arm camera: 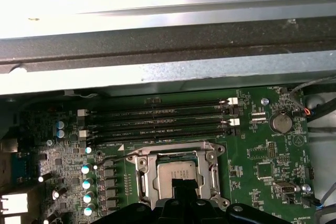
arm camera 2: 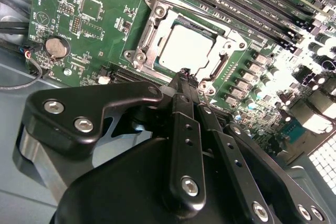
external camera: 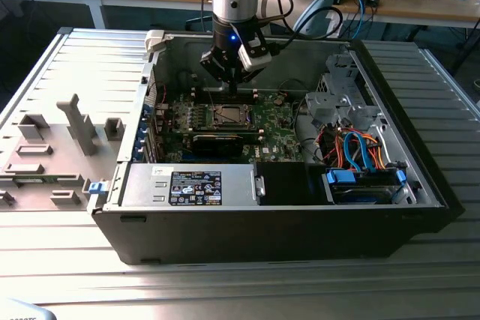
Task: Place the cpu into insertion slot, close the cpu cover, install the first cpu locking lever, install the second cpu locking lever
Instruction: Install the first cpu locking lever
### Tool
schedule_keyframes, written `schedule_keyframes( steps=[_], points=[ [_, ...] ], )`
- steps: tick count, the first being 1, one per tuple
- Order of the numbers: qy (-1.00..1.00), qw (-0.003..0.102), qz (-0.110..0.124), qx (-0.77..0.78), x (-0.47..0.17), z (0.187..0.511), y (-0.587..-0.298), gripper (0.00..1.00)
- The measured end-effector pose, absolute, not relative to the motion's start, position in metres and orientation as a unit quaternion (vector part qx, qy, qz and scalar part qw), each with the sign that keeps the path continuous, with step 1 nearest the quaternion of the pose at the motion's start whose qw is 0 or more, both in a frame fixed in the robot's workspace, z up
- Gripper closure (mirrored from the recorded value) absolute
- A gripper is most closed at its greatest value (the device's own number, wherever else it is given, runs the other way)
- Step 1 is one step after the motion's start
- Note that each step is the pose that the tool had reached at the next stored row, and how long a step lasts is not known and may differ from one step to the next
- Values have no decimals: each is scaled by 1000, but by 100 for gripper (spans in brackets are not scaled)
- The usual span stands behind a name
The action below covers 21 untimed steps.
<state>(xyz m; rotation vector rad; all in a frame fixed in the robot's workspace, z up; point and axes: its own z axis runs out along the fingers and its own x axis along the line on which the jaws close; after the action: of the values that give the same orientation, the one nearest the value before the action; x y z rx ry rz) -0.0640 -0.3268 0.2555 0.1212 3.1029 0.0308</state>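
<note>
Fingers (arm camera 2: 184,74) pinched together, holding nothing, tips just above the cpu (arm camera 2: 186,48), which sits flat in the insertion slot (arm camera 2: 157,11) directly beneath them. Chip looks light, rigid, smooth-topped and fragile underneath; edges are the safest grip. Cover frame (arm camera: 144,163) surrounds it.

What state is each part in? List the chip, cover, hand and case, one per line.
chip: seated flat in the socket.
cover: down, framing the chip.
hand: shut, holding nothing, tips at the socket's edge.
case: lying on its side, open on top.
</note>
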Motion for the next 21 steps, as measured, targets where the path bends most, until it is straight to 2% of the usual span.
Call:
schedule_keyframes(
  steps=[21],
  points=[
    [999, 18, 10, 28, -64, 255, -327, 89]
  ],
)
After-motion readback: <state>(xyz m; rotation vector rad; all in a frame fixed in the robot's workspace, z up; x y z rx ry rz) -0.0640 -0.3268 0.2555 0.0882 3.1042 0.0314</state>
